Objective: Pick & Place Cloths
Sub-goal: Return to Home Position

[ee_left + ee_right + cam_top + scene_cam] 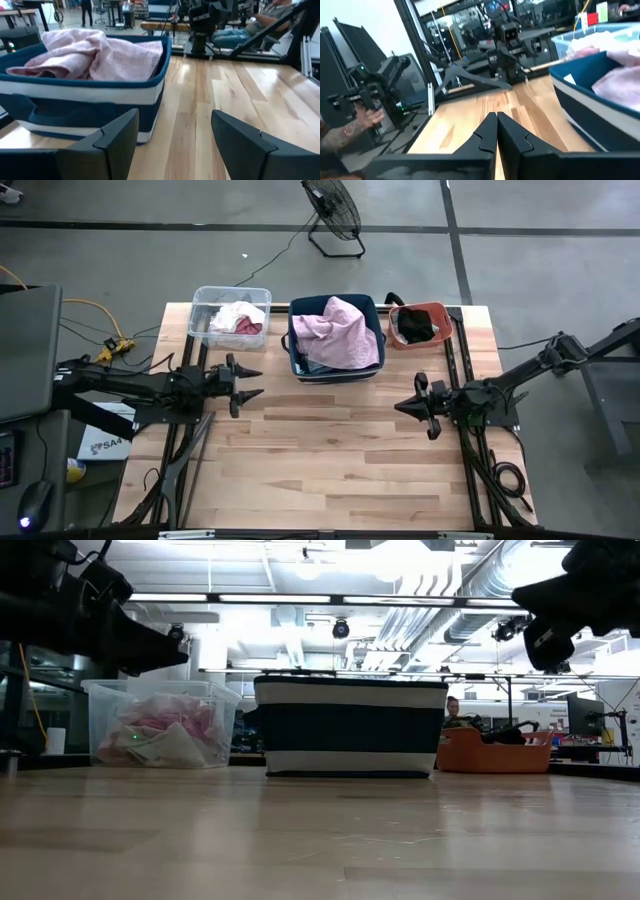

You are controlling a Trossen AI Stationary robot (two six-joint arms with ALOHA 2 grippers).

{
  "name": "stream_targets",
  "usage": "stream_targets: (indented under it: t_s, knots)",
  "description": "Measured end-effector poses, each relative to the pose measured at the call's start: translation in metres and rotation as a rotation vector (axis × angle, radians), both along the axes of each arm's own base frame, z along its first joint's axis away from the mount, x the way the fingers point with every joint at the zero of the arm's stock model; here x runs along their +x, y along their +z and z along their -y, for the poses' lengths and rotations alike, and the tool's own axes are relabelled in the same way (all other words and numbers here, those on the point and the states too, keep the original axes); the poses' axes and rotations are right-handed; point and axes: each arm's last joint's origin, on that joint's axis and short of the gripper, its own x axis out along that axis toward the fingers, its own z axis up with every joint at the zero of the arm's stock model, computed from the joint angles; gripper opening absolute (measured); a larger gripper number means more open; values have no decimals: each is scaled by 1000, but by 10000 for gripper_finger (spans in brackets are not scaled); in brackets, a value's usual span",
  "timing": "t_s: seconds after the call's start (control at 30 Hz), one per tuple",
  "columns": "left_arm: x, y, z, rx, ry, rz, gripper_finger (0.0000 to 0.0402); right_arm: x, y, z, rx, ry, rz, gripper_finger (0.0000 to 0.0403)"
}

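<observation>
Above the pale wooden bench (330, 470), light pink cloth (340, 332) heaps the navy plastic bin (294, 352); black socks (414, 328) lie in the coral plastic bin (442, 320). Left wrist view: my left jaws gape wide near the navy bin. Right wrist view: my right jaws shut. A careless swing could snag the heaped cloth.

I see the navy bin (350, 715) as dark blue, with one broad white band low on its wall and another under its rim. The light pink cloth (340, 330) in it is mottled, with a fine pink-and-white pattern. The clear bin (205, 300) is see-through; inside it I see a white cloth (232, 315) and a hot pink cloth (250, 328). The coral bin (443, 320) is orange-red, and the black cloth (414, 327) lies in it. The table (330, 460) is pale wood in long strips, some cream, some honey. The left gripper (260, 382) and the right gripper (398, 408) are black.
</observation>
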Motion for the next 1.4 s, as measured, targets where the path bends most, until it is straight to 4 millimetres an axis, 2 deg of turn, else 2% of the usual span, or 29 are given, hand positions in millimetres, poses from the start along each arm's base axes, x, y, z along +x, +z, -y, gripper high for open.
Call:
stream_targets:
  t_s: [0.3, 0.67, 0.93, 1.27, 1.4]
  knots:
    - [-1, -4, 0, -27, -10, -39, 243, -9, -2, 4, 9, 9, -40, 3]
    - [-5, 13, 2, -27, -69, 137, 243, -15, -1, 8, -15, -30, -23, 3]
    - [-5, 14, 5, -30, -171, 141, 243, -15, -1, 7, -19, -16, -29, 3]
    - [-5, 13, 8, -45, -289, 132, 243, -14, -1, 12, -132, -15, -13, 3]
    - [-5, 12, 9, -45, -308, 117, 243, -13, -3, 16, -136, 53, -31, 3]
